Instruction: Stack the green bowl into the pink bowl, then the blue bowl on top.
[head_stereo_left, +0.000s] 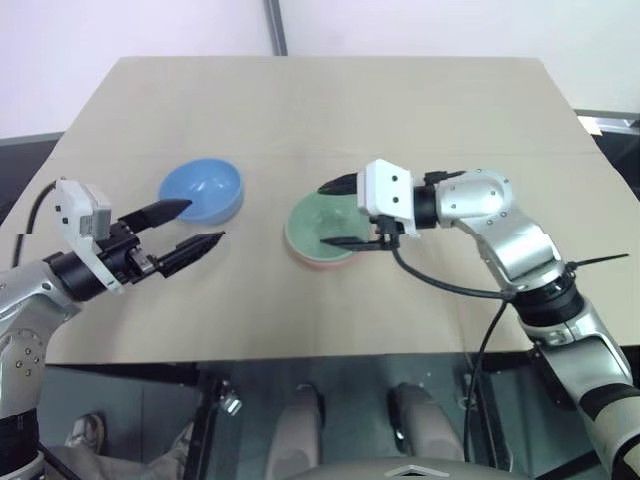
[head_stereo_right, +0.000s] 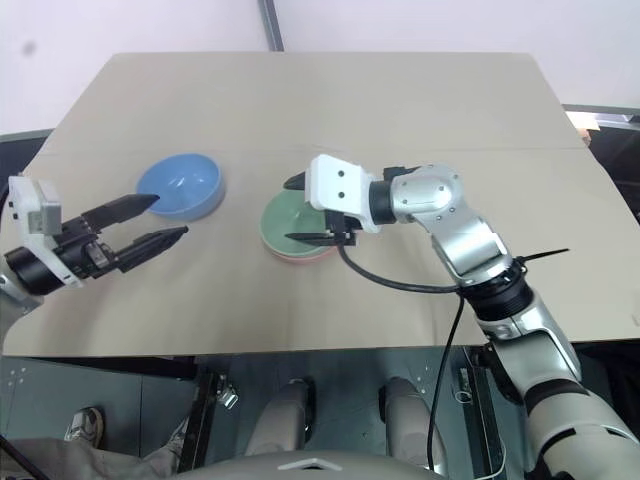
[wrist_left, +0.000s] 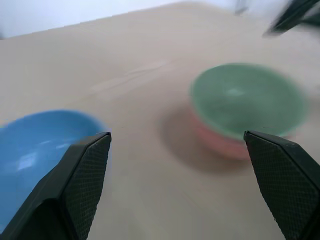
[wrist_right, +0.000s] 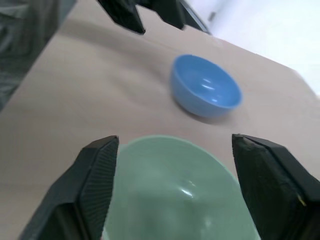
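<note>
The green bowl (head_stereo_left: 303, 228) sits nested inside the pink bowl (head_stereo_left: 320, 263) at the middle of the tan table (head_stereo_left: 400, 110). Only the pink rim and lower wall show beneath it. My right gripper (head_stereo_left: 322, 215) hovers just over the green bowl, pointing left, open, its two black fingers spread across the bowl and holding nothing. The blue bowl (head_stereo_left: 203, 188) stands upright and empty to the left of the stack. My left gripper (head_stereo_left: 205, 221) is open at the blue bowl's near side, its upper finger close by the rim.
The table's front edge (head_stereo_left: 300, 358) runs well nearer to me than both grippers, with dark floor beyond it. A black cable (head_stereo_left: 450, 290) hangs from my right wrist over the table. The far half of the table is bare.
</note>
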